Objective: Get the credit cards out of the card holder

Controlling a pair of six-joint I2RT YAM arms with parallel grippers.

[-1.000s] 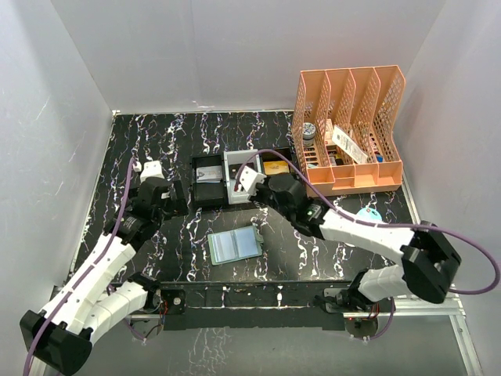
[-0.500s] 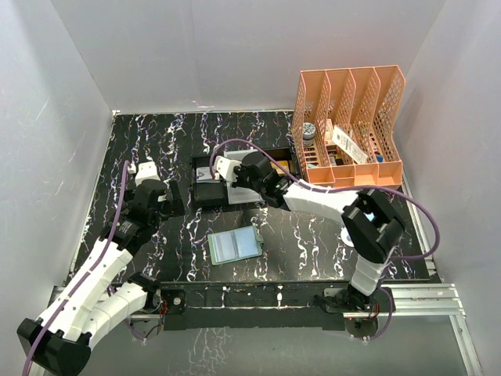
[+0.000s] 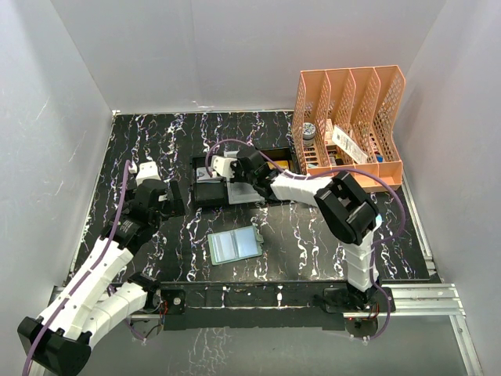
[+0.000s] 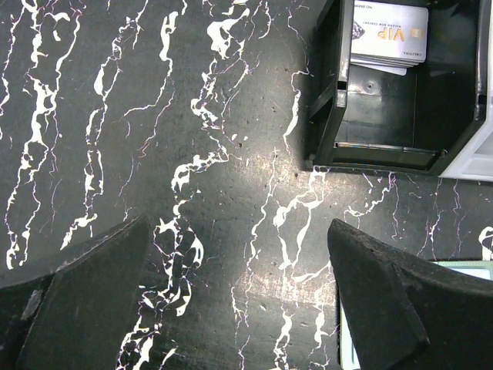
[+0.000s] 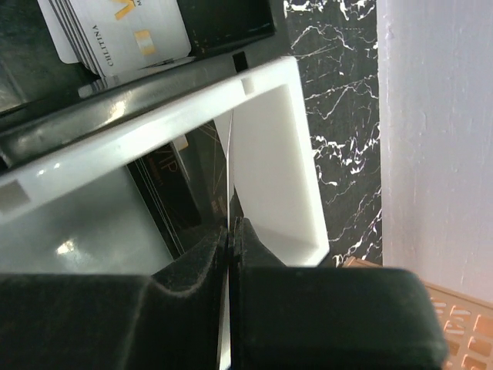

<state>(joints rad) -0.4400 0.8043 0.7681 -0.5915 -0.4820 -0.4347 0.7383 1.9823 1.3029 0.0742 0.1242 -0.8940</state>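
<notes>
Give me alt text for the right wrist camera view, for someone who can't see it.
The right pincer, closed on a thin credit card seen edge-on, hangs over a white tray. Behind it a black tray holds a stack of pale cards with gold lettering; black marbled table lies to the right.

The right gripper [image 3: 222,167], pinching a thin edge-on plastic credit card [image 5: 230,162], has swung left across the white rectangular tray [image 5: 269,146] toward the black rectangular tray [image 4: 327,104], its elbow drawing in to mid-table.
</notes>
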